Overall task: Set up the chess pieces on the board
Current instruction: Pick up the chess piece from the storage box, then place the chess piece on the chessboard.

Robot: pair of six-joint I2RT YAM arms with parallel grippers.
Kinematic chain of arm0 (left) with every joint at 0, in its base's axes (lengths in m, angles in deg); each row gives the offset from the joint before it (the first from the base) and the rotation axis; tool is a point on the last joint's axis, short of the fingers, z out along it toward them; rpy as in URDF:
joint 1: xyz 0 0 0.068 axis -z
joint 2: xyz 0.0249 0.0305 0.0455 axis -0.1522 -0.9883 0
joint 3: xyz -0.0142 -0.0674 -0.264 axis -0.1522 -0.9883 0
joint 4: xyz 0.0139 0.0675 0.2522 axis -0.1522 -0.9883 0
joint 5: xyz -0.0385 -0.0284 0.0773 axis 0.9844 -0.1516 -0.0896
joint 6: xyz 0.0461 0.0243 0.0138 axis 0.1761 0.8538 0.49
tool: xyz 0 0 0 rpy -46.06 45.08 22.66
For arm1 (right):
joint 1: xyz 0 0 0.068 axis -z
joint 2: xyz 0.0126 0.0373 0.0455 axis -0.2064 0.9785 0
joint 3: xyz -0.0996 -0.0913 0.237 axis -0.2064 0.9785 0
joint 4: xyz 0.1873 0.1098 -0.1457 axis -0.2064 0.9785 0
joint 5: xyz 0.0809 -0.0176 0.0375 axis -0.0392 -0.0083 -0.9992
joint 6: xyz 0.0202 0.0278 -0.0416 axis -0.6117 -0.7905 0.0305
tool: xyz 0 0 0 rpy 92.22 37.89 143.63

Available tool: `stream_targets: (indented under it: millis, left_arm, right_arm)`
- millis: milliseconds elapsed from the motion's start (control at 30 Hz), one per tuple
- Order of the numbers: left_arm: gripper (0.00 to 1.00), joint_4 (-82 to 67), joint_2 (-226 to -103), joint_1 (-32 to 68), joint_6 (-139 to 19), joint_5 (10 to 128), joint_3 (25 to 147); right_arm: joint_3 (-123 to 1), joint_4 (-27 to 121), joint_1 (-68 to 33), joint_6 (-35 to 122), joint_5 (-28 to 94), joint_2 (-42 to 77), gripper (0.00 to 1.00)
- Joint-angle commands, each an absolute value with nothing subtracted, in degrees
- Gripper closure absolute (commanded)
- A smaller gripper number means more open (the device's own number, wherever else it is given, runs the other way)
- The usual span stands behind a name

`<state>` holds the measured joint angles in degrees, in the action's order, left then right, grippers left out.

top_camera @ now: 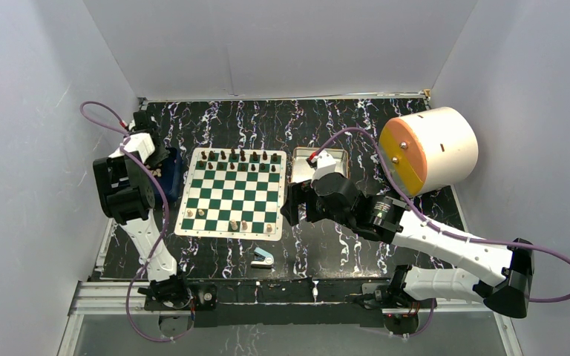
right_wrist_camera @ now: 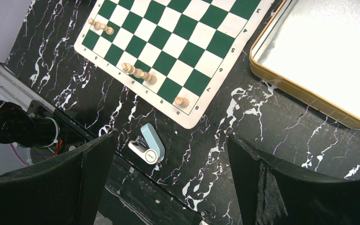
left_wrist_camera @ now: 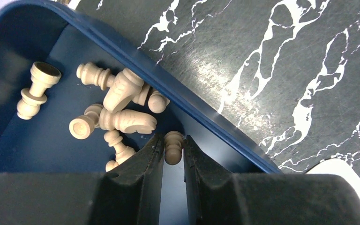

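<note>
Inside the dark blue tray (left_wrist_camera: 37,140), my left gripper (left_wrist_camera: 172,140) is shut on a small pale pawn (left_wrist_camera: 173,149), pinched between both fingertips. Several more pale chess pieces (left_wrist_camera: 117,105) lie loose in a heap just beyond it. The green and white board (top_camera: 231,194) lies mid-table, with dark pieces (top_camera: 241,156) along its far row. A few pale pieces (top_camera: 234,223) stand on the near rows. My right gripper (right_wrist_camera: 170,138) hangs open and empty above the table, near the board's corner (right_wrist_camera: 190,119).
A silver tin (right_wrist_camera: 318,56) with a gold rim sits right of the board. A blue-and-white stapler-like object (right_wrist_camera: 147,144) lies near the table's front edge. A large white cylinder with an orange face (top_camera: 430,152) stands at the far right.
</note>
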<state>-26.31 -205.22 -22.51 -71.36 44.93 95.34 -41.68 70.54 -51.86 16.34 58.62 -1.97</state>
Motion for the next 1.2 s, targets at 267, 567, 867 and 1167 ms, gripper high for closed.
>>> stream_targets:
  millis: [267, 567, 867, 1167]
  left_arm:
    - [0.85, -32.2, -197.7, -22.8, -70.1, 46.3, 97.6]
    - [0.85, -35.7, -190.6, -22.1, -70.6, 49.0, 94.4]
    - [0.85, -39.0, -184.7, -17.9, -70.1, 53.6, 91.0]
    - [0.85, -43.2, -178.6, -7.0, -70.4, 50.3, 89.0]
  right_arm:
    - [-43.0, 67.2, -51.7, 17.8, 58.4, -3.2, 0.01]
    - [-42.3, 68.5, -51.7, 17.6, 59.3, -5.3, 0.01]
    - [-41.9, 71.1, -51.7, 15.5, 59.9, -7.9, 0.01]
    - [-39.5, 73.5, -51.7, 13.0, 61.3, -12.7, 0.01]
